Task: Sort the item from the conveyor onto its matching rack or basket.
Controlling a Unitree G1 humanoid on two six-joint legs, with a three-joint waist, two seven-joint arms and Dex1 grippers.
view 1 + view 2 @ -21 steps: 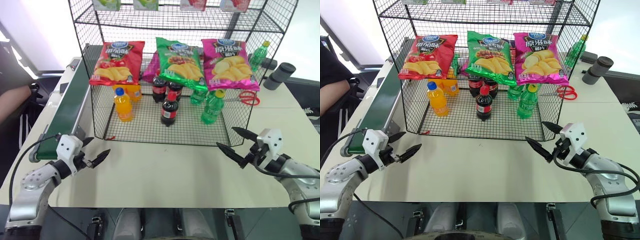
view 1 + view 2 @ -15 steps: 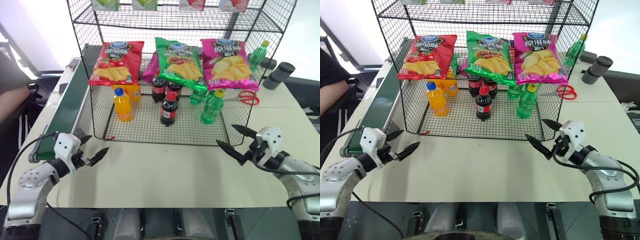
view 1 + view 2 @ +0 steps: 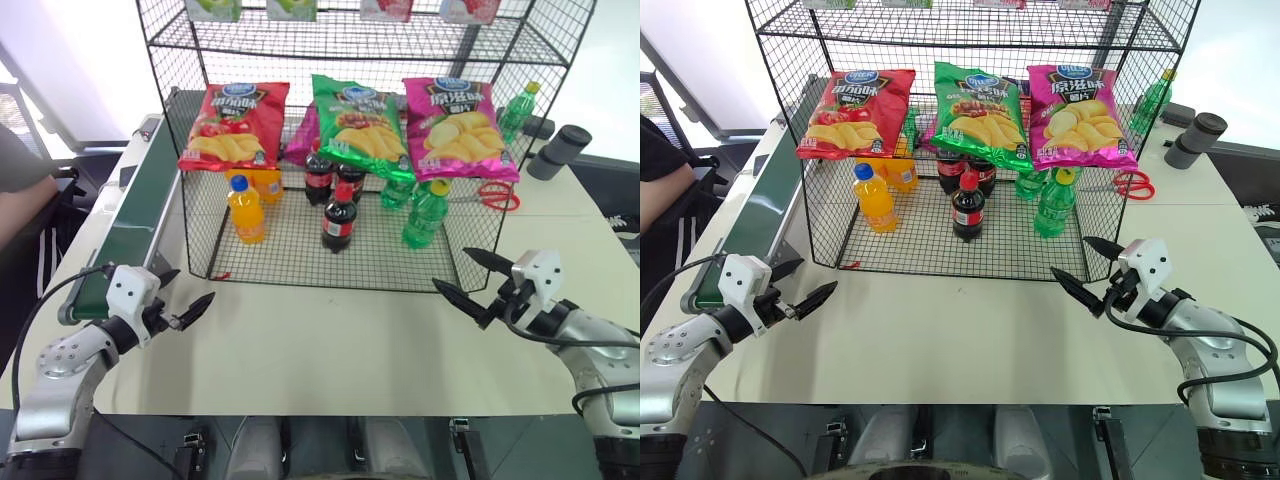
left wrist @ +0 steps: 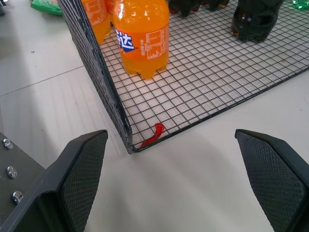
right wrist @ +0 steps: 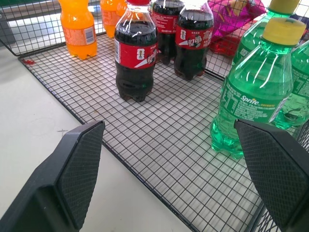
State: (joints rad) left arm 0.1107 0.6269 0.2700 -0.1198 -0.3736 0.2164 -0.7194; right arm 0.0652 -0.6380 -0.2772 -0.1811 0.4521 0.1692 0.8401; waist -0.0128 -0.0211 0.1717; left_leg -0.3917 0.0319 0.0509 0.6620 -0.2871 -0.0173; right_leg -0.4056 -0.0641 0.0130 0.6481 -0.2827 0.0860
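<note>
A small cola bottle [image 3: 338,215] with a red cap and red label stands upright on the lower tier of the black wire rack [image 3: 290,248]. Two more cola bottles [image 5: 193,38] stand just behind it. The dark green conveyor [image 3: 135,225] runs along the rack's left side. My left gripper [image 3: 190,287] hovers open over the table near the belt's near end, off the rack's front left corner [image 4: 129,147], holding nothing. My right gripper [image 3: 452,268] is open and holds nothing in front of the rack's right front corner, facing the cola bottles.
Orange soda bottles [image 3: 246,210] stand at the left of the lower tier and green bottles [image 3: 425,215] at the right. Three chip bags [image 3: 360,125] hang above them. Red scissors [image 3: 497,196] and a dark cylinder [image 3: 558,152] lie right of the rack. A person's arm [image 3: 20,205] is at the left edge.
Both grippers stay open and in about the same places. The person's arm at the left edge has shifted slightly.
</note>
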